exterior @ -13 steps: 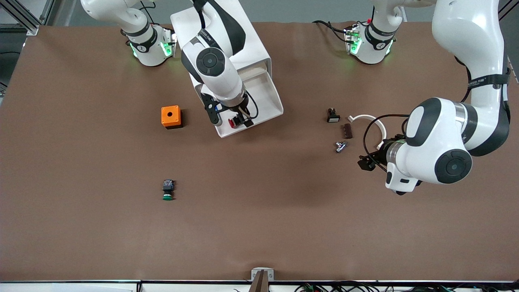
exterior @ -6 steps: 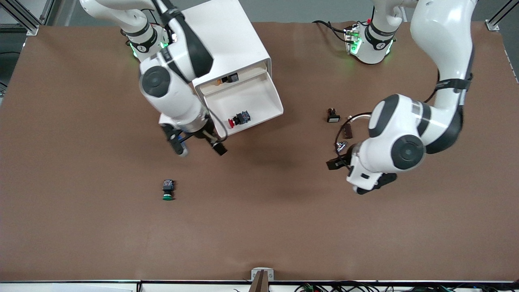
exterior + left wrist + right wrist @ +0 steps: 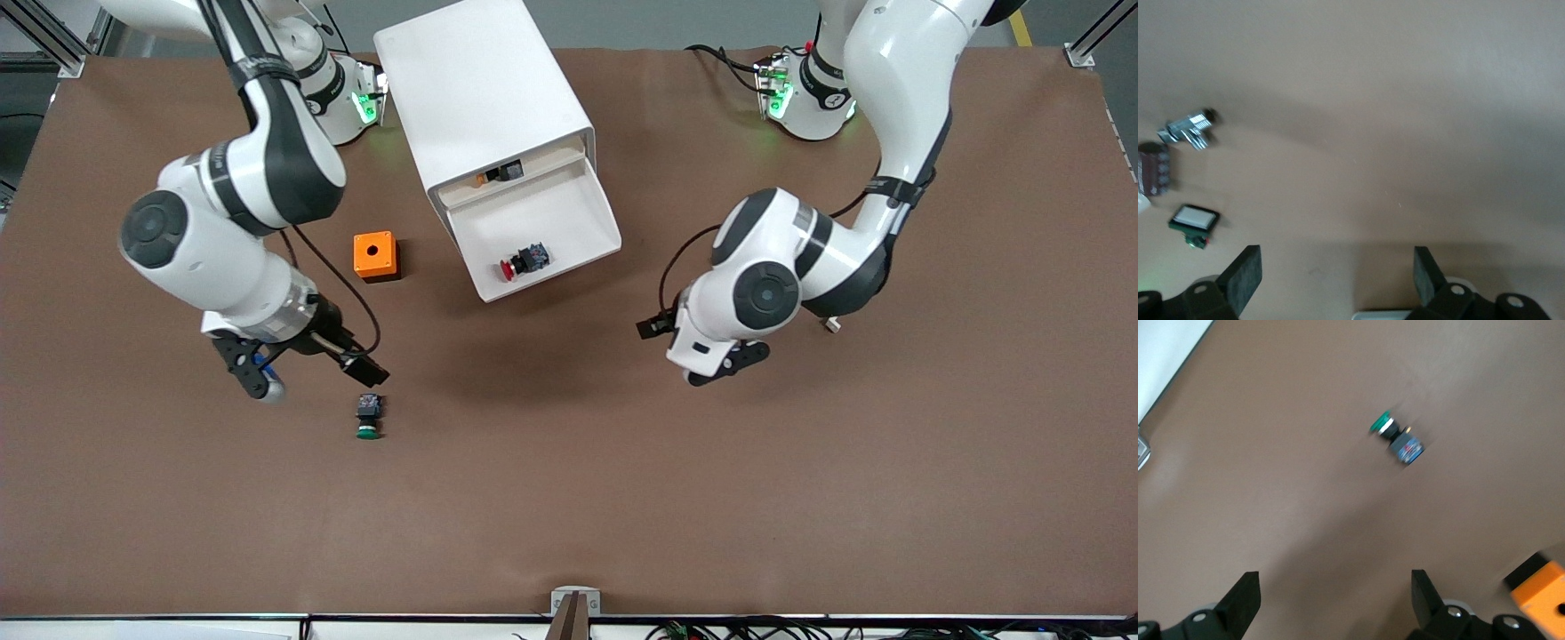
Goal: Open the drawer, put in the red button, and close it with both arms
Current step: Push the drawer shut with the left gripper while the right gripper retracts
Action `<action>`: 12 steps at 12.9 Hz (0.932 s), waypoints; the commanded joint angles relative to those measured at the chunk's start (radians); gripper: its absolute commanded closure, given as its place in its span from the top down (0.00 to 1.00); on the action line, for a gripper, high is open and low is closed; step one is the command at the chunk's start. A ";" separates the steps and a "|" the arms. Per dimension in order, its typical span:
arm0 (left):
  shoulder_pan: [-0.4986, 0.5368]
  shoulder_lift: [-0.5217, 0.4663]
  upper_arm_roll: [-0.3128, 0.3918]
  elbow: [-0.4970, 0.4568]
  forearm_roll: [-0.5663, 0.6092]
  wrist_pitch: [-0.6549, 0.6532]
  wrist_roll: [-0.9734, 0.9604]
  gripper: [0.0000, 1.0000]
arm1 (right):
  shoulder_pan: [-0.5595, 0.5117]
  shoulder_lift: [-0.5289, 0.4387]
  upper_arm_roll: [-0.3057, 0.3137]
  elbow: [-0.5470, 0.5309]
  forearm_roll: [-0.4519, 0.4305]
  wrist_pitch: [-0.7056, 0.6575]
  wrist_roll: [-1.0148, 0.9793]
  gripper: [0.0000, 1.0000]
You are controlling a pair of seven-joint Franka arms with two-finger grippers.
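**Red button is lying in the open drawer**

The red button (image 3: 523, 260) is being kept in the drawer (image 3: 569, 233), lying on its side on the white floor near the front edge. It is not being touched by any claw. The drawer is being left pulled out of the white cabinet (image 3: 480, 89), and a small dark thing (too small to name) is being seen at the inner end of the drawer.

The right gripper (image 3: 298, 372) is being held over the bare brown table (image 3: 569, 498), close to the green button (image 3: 367, 417) and nearer to the front camera than the orange box (image 3: 374, 256). Its fingers (image 3: 1238, 603) are being held wide apart, and nothing is being gripped. In the right wrist view, the green button (image 3: 1397, 437) is being seen lying on its side.

The left gripper (image 3: 698, 351) is being held over the table toward the left arm's end, apart from the drawer. Its fingers (image 3: 1245, 275) are being held wide apart too, with nothing between them. In the left wrist view, a small silver part (image 3: 1188, 128), a brown block (image 3: 1154, 168) and a white square switch (image 3: 1194, 220) are being seen lying close together on the table.
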 commanded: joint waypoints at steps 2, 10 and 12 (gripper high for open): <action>-0.078 0.009 -0.004 -0.012 0.013 0.038 -0.082 1.00 | -0.153 -0.087 0.018 -0.008 -0.021 -0.143 -0.319 1.00; -0.216 0.089 -0.003 -0.003 0.016 0.188 -0.183 1.00 | -0.354 -0.271 0.021 -0.010 -0.115 -0.327 -0.850 1.00; -0.238 0.091 -0.003 -0.004 0.016 0.188 -0.221 1.00 | -0.383 -0.303 0.019 -0.009 -0.116 -0.381 -0.921 1.00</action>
